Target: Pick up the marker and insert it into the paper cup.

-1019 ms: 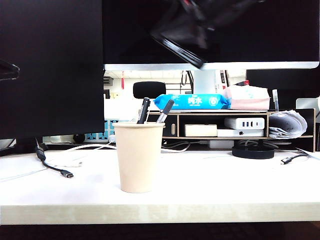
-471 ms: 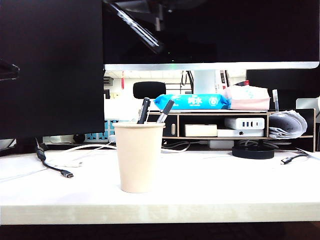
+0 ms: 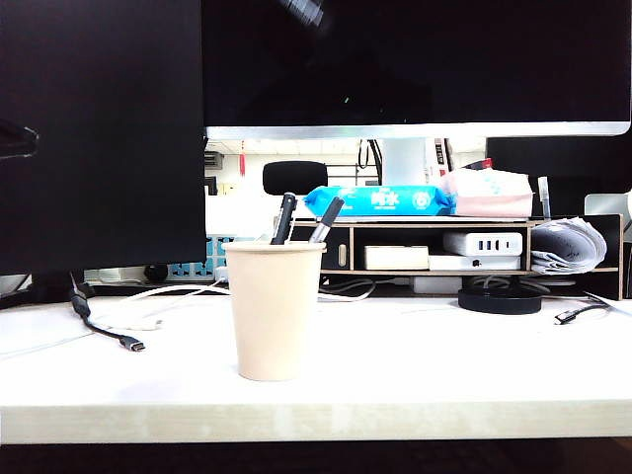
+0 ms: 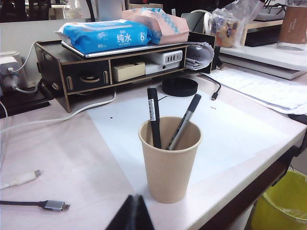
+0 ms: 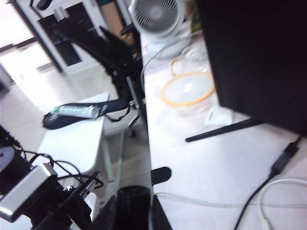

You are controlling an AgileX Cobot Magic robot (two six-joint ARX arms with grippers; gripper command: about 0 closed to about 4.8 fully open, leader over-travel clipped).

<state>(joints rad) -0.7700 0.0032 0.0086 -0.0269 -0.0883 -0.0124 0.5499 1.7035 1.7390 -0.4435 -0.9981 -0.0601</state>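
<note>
Item 1, left gripper (image 4: 133, 215): parked short of the cup. I saw only the dark fingertips, and they were shut.

Item 2, plain beige paper cup (image 3: 274, 311): upright at mid-table, holding two thin dark grey-tipped pens (image 3: 284, 219) that leaned toward 1 o'clock.

Item 3, right gripper (image 5: 134, 211): fingers part-open around the thick black cylindrical marker (image 5: 134, 201), apparently gripping it. The barrel ran lengthwise between them. The cup was outside this camera's view, so I judged a swing back toward it was needed.

Exterior view: low, level with the table (image 3: 415, 375) edge, facing the paper cup (image 3: 274, 311) frame centre, close. Left wrist view: raised, looking obliquely down at the same paper cup (image 4: 170, 163) and black shelf (image 4: 86, 72). Right wrist view: blurred, tilted, faces a fan (image 5: 154, 17); shares nothing recognisable.
</note>
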